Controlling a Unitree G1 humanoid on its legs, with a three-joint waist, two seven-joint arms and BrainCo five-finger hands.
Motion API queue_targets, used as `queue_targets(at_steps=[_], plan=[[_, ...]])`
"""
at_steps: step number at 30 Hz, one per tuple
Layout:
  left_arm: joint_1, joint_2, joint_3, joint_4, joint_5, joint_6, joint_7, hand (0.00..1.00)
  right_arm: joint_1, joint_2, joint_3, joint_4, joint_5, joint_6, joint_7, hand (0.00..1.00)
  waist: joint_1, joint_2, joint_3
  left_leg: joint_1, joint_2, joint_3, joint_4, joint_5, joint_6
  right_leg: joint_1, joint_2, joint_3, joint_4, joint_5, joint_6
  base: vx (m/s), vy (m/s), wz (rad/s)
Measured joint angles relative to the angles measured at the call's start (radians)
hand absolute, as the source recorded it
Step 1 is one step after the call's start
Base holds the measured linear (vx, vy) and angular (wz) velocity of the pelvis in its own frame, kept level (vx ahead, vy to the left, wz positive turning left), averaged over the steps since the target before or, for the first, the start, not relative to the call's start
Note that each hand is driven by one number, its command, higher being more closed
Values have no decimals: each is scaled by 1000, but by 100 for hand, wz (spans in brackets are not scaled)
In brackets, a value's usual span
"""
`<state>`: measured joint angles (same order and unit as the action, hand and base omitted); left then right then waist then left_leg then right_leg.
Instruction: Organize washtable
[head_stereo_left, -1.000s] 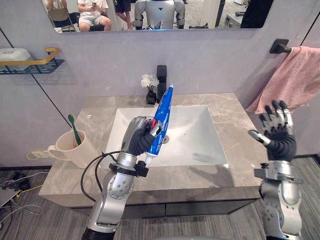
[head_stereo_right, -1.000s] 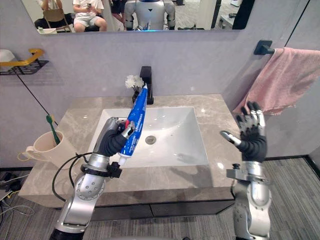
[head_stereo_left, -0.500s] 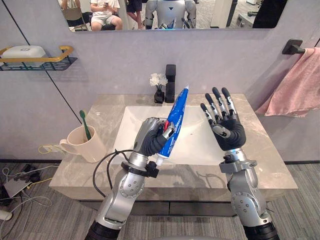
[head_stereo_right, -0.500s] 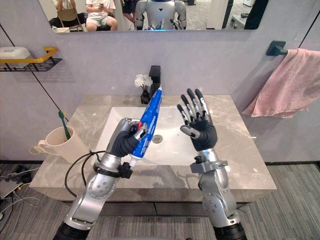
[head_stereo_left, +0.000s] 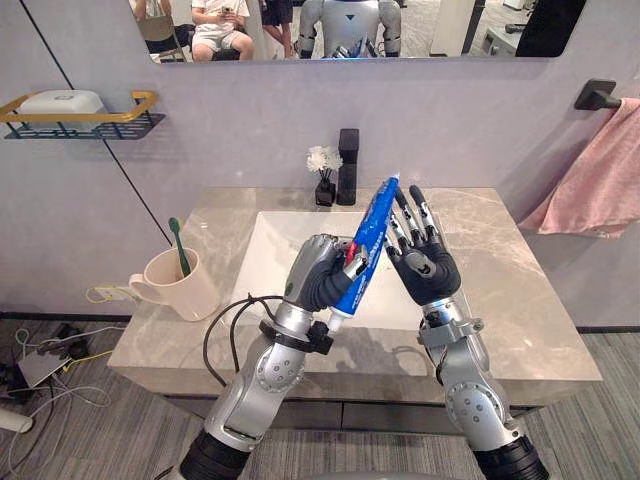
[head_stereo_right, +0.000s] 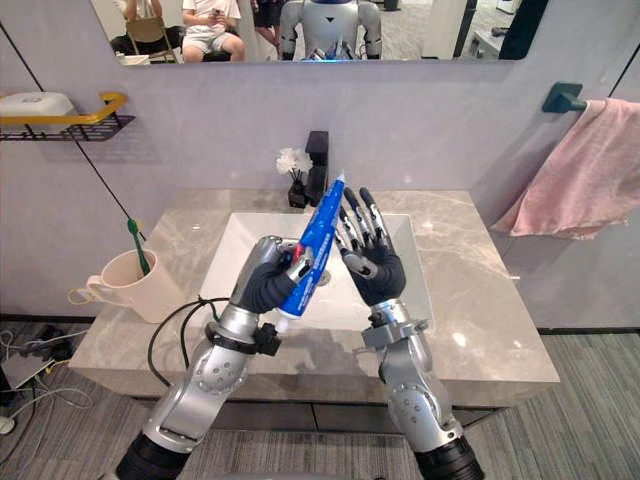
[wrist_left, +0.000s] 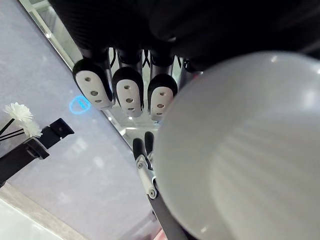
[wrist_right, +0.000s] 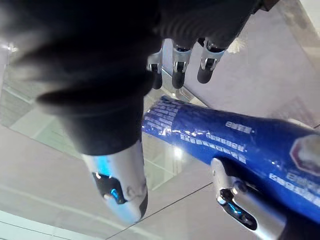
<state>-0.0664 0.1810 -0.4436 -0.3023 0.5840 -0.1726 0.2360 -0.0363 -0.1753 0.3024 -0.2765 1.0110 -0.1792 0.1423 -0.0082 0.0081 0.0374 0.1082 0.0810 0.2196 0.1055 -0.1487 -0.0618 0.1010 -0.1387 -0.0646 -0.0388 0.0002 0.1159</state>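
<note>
Marble tabletop (head_stereo_left: 520, 300), white sink (head_stereo_left: 275, 250), cup (head_stereo_left: 175, 285) left, pink towel (head_stereo_left: 595, 180) right. In left hand (head_stereo_left: 318, 278), clamped: tube (head_stereo_left: 370, 235); right hand (head_stereo_left: 430, 270) spread beside it.

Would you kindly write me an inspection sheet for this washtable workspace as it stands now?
Surface: grey marble counter around a white sink.
Job's things: blue toothpaste tube held tilted over the sink, cap down; cup with green toothbrush on the counter's left.
Clutter: small flower vase beside the black faucet.
Hands: left hand curled round the tube; right hand open, fingers straight, beside the tube's upper end.
Cables: loose cables on the floor left of the counter.
Surroundings: mirror, wall shelf, pink towel.
</note>
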Motion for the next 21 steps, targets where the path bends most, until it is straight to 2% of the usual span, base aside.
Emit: queue_targets(at_steps=[12, 21], plan=[[-34, 0, -67, 4, 38, -2, 53, 100, -38, 12, 75, 36, 118, -10, 2, 0, 9, -7, 4, -3, -4, -12, -3, 6, 2, 1, -3, -14, 1, 0, 0, -17, -9, 2], [-41, 2, -77, 29, 44, -9, 57, 100, -64, 12, 98, 63, 130, -11, 6, 0, 21, -16, 7, -5, -11, -23, -32, 28, 5, -2, -7, -23, 1, 1, -2, -8, -13, 3]])
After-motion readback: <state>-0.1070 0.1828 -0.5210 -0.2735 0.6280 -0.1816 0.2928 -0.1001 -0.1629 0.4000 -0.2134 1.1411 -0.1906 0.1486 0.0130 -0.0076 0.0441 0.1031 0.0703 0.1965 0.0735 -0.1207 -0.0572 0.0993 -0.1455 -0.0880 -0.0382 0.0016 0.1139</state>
